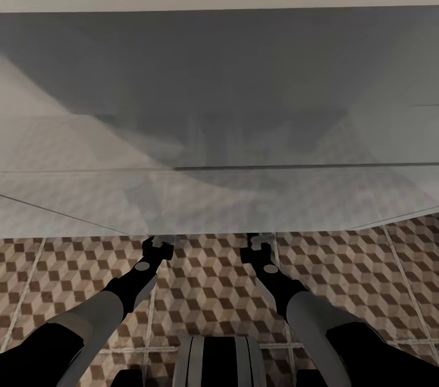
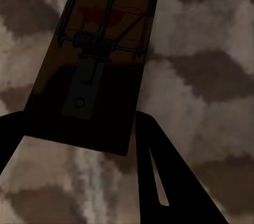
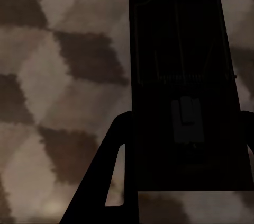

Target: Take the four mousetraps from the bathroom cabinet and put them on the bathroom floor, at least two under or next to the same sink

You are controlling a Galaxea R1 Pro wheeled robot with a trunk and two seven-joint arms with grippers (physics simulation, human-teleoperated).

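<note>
Currently we have both arms reaching forward and down, each with a trap in its fingers. Our left gripper (image 2: pixel 79 144) is clamped on a mousetrap (image 2: pixel 100 60); the left wrist view shows the brown wooden board between the two dark fingers (image 2: pixel 169 181), with the spring, bar and a red mark on the wood visible, and the cube-patterned bathroom floor (image 2: pixel 211 75) blurred behind it. Our right gripper (image 3: pixel 182 181) is likewise closed around a second mousetrap (image 3: pixel 185 75), very dark in the right wrist view, wire frame faintly visible, floor tiles (image 3: pixel 58 75) behind it.

In the head view the left gripper (image 1: pixel 157 248) and right gripper (image 1: pixel 259 245) sit at the lower edge of a big pale translucent shape (image 1: pixel 219 100), likely a sink or fixture rendered see-through; we cannot tell which. The tips go under its edge, so the traps themselves are too small or hidden there. Floor (image 1: pixel 207 289) shows below both arms.

Progress, as a judgement: two traps are out of the cabinet and carried, neither yet set down, whether they touch the tiles we cannot tell. The other two traps and the cabinet are unaccounted for from these views. Left to do: release these two on the floor, ideally beside the sink, then deal with the remaining pair.
</note>
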